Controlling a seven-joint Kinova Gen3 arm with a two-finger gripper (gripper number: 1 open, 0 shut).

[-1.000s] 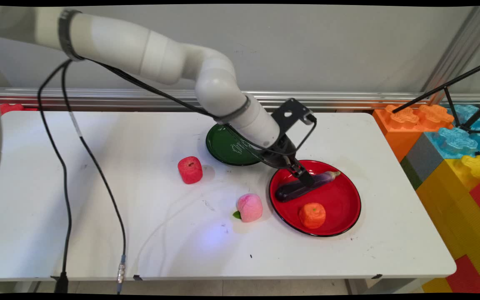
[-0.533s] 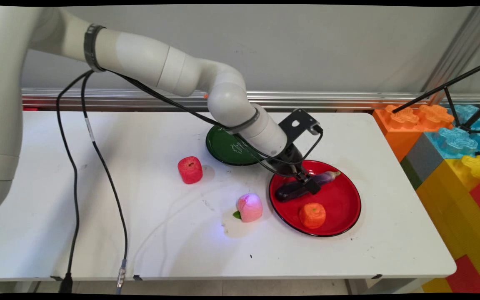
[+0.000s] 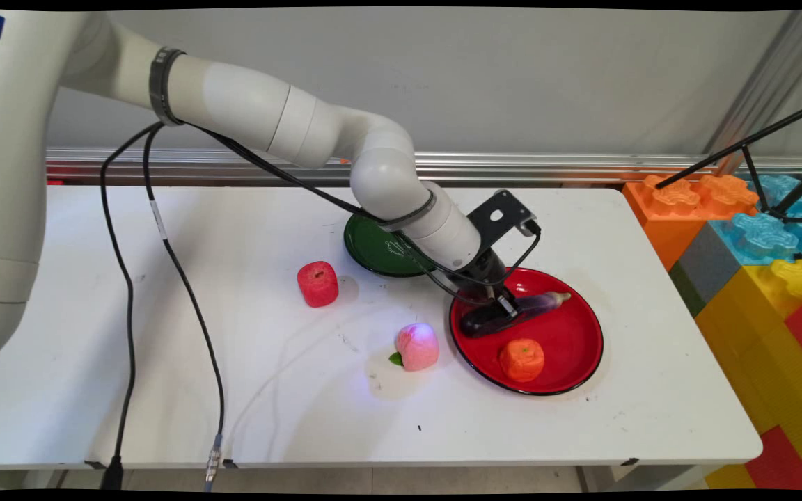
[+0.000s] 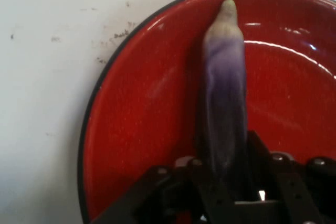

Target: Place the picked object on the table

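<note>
Gripper [image 3: 505, 311] clamped around eggplant [image 3: 512, 312] mid-body, on red plate [image 3: 568, 376]. Probably light, smooth, slippery toy; best held near middle.

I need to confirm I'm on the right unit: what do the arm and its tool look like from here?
A white arm of rounded tubular links, with dark bands at two joints and blue lettering on the big link at the left edge. Black cables hang from it and run along it to the wrist. The tool is black, with a black perforated bracket mounted just above it.
</note>
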